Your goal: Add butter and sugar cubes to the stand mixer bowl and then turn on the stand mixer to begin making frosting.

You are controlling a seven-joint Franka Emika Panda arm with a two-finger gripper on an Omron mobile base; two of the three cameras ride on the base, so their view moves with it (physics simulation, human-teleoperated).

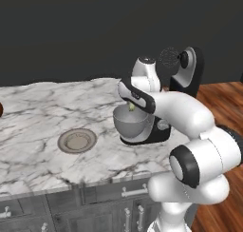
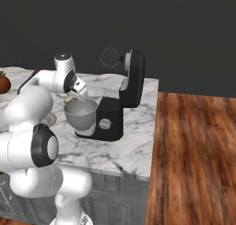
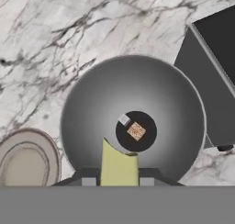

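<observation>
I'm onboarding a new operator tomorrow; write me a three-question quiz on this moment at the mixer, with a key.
1. True or false: the gripper is shut on the butter above the bowl.
2. What already lies in the bottom of the bowl? A) a spoon B) sugar cubes C) nothing
3. Fill in: the mixer has its head tilted ____, with the whisk clear of the bowl.

Key:
1. True; the yellow stick stands between the fingertips over the bowl.
2. B; a tan cube and a paler one sit at the centre.
3. Up.
</observation>
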